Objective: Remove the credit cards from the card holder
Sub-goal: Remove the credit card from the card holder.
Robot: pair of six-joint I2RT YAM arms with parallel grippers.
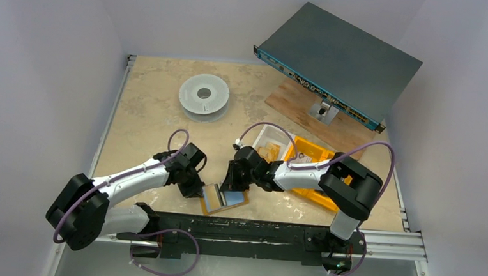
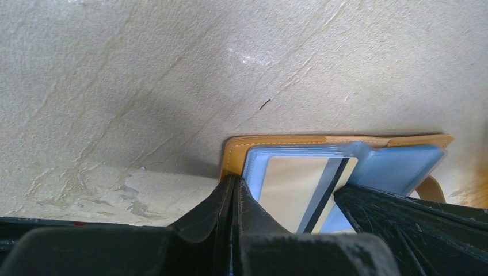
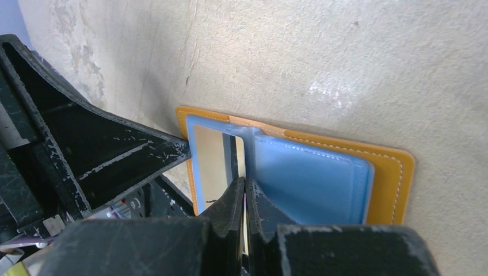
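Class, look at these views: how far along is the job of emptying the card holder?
Done: the card holder lies open on the table. In hand: the left gripper and right gripper are closed at its clear sleeves. Left: a striped card sits inside a sleeve; none looks pulled out.

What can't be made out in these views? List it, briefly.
Top view: cards in the open mustard-orange leather-like card holder, too small to count.
Left wrist: lower part of the tan, black-striped card, hidden behind the left tool.
Right wrist: what the shut right tool pinches, if anything; its own fingers cover the contact.
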